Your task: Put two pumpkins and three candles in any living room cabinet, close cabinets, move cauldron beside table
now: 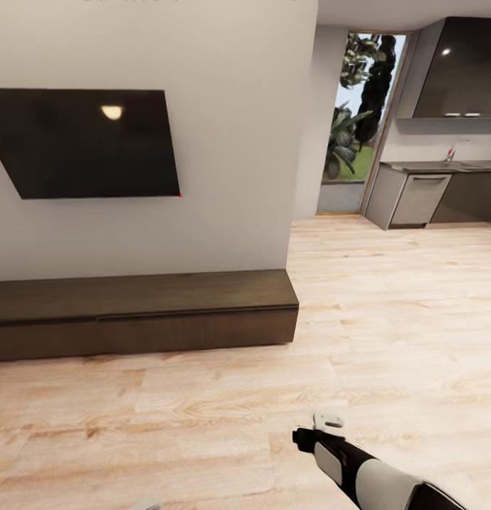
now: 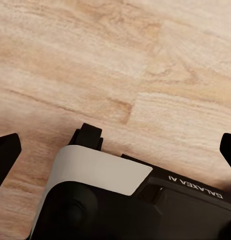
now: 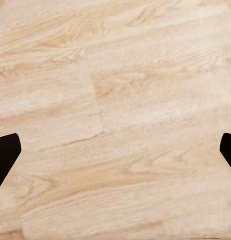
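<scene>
The long, low dark-brown cabinet (image 1: 167, 329) runs along the white wall at the left of the head view, its plain fronts all flush and shut. The pumpkins, candles, cauldron and table are out of view. My right arm (image 1: 358, 471) is folded low at the bottom right, over the wood floor in front of the cabinet's right end. In the left wrist view my left gripper (image 2: 116, 152) is open, its dark fingertips (image 2: 5, 155) far apart over floor and part of my own base. My right gripper (image 3: 116, 152) is open too, with bare floorboards between its fingertips (image 3: 5, 155).
A dark TV screen (image 1: 89, 142) hangs on the wall above the cabinet. The wall ends at a corner (image 1: 305, 142); past it, light wood floor (image 1: 387, 297) stretches to grey kitchen units (image 1: 422, 198) and a tall glass door (image 1: 358, 113).
</scene>
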